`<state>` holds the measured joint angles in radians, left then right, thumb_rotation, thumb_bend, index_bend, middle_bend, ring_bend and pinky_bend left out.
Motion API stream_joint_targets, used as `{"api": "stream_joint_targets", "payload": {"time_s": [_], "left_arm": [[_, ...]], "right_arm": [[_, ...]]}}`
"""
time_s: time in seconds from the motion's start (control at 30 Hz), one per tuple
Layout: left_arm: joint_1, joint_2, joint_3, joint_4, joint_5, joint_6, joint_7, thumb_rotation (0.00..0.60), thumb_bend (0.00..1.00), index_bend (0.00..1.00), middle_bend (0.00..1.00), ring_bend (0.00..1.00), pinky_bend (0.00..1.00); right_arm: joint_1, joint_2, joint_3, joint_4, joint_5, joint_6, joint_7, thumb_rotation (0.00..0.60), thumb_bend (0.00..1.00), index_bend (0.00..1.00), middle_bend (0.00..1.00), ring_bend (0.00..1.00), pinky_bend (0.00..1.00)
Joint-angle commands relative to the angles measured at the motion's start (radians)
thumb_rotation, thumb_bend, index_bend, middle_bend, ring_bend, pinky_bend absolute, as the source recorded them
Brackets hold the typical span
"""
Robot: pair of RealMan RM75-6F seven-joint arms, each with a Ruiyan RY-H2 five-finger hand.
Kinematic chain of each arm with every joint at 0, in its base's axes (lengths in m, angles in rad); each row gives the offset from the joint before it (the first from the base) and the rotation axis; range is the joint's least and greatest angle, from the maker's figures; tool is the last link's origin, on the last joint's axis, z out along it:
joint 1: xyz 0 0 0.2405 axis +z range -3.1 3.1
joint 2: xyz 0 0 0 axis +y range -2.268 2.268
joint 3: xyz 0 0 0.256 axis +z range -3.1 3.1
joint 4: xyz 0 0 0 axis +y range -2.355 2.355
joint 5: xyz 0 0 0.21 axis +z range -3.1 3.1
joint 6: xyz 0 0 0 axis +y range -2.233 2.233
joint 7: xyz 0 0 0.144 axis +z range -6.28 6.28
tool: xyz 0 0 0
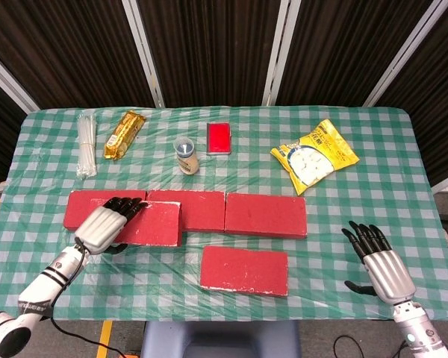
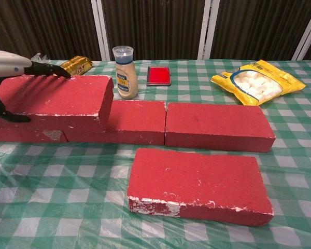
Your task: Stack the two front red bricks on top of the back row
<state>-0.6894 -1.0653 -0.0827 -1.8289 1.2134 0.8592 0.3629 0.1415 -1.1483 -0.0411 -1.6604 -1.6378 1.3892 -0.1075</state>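
My left hand (image 1: pixel 104 224) (image 2: pixel 10 67) grips a red brick (image 1: pixel 151 224) (image 2: pixel 59 96) by its left end and holds it over the back row, above the seam of the left and middle bricks. The back row is three red bricks: left (image 1: pixel 86 203), middle (image 1: pixel 201 209) (image 2: pixel 137 122) and right (image 1: pixel 265 215) (image 2: pixel 217 126). A second front brick (image 1: pixel 244 270) (image 2: pixel 197 184) lies flat nearer the table's front edge. My right hand (image 1: pixel 377 261) hovers open at the front right, away from every brick.
Behind the row stand a small bottle (image 1: pixel 187 155) (image 2: pixel 125 72), a red flat box (image 1: pixel 219 138) (image 2: pixel 158 75), a yellow marshmallow bag (image 1: pixel 313 156) (image 2: pixel 259 80), a gold snack pack (image 1: pixel 125 134) (image 2: pixel 75 65) and a bundle of white sticks (image 1: pixel 85 145). A green checked cloth (image 1: pixel 358 201) covers the table.
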Motion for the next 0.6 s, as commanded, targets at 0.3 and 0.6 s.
{"api": "stream_joint_targets", "payload": {"time_s": [0.3, 0.6], "left_arm": [[-0.167, -0.104, -0.066, 0.21, -0.211, -0.176, 0.011, 0.6, 0.36, 0.0, 0.71, 0.8, 0.8], [-0.208, -0.129, -0.039, 0.263, -0.26, -0.189, 0.027, 0.6, 0.36, 0.0, 0.71, 0.8, 0.8]], "right_arm": [[0.016, -0.002, 0.035, 0.005, 0.081, -0.042, 0.002, 0.6, 0.06, 0.0, 0.0, 0.0, 0.0], [0.021, -0.002, 0.04, 0.004, 0.097, -0.052, -0.003, 0.6, 0.06, 0.0, 0.0, 0.0, 0.0]]}}
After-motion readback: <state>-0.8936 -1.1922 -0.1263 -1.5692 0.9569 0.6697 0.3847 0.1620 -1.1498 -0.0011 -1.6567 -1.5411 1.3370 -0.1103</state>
